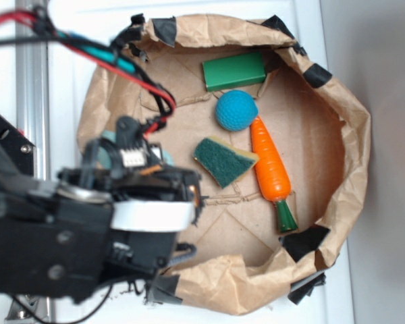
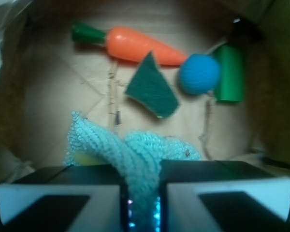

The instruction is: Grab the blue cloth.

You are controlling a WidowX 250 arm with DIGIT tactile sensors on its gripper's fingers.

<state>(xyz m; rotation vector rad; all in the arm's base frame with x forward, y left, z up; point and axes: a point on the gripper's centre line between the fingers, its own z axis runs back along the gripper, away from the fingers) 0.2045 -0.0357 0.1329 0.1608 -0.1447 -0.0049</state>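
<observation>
The tool (image 2: 142, 203) is clamped on the blue cloth (image 2: 135, 154), and the wrist view shows it plainly: a ridge of pale aqua terry runs down into the narrow slot between the two pads, which sit close on either side of it. So the grab itself looks made, and this reads as the end of the closing step; what the next move calls for, I'd say, is a straight lift with the grip kept firm, because only a pinched fold is in the slot and the rest of the cloth spreads loose on the cardboard floor just ahead of the tool. In the exterior view the cloth (image 1: 109, 150) is nearly all hidden under the black arm at the left side of the paper-lined box (image 1: 351, 135), only slivers of aqua peeking out. Further out in the wrist view lie the dark green sponge (image 2: 152, 89), the blue ball (image 2: 199, 74), the orange carrot (image 2: 137, 46) and the green block (image 2: 230, 72), all well apart from the cloth. How deep the fold sits in the grip can't be told; the fingertips are cut off at the near edge, and the wrist picture is soft.
</observation>
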